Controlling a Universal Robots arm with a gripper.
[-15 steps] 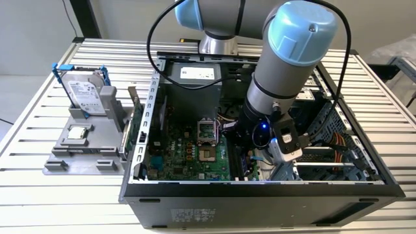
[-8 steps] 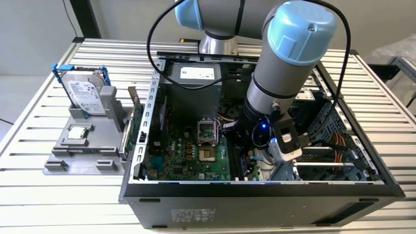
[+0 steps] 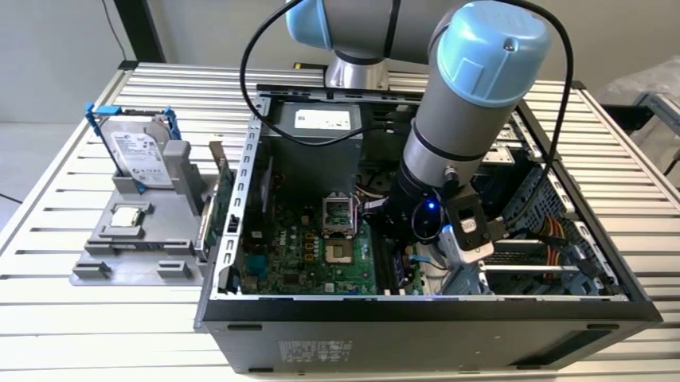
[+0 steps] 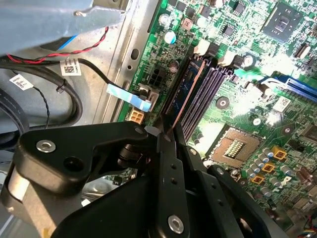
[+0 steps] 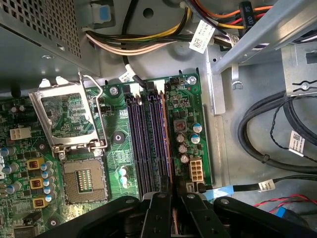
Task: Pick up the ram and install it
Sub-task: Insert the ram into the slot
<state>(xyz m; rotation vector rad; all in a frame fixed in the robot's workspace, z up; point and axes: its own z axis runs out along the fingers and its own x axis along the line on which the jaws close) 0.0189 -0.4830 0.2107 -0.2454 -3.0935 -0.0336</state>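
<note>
One hand [image 4: 167, 134], its two black fingers [image 5: 157, 210] pinched together on the ram [image 4: 184, 94], holds the stick edge-down in the outermost of the purple memory slots [image 5: 146, 141] directly beneath it. The step in hand is seating, judged from the stick already lying along the slot. Beyond the slots lies the open processor socket [image 5: 81, 179]. Further out stands the computer case [image 3: 425, 318] on the slatted desk [image 3: 43, 318]. Seating calls for a straight, even press.

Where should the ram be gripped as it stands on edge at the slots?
Pinch the ram's two flat faces at its upper edge, coming down from above. It stands on edge along the slots, so only that edge is free; the gripper holds it so.
</note>
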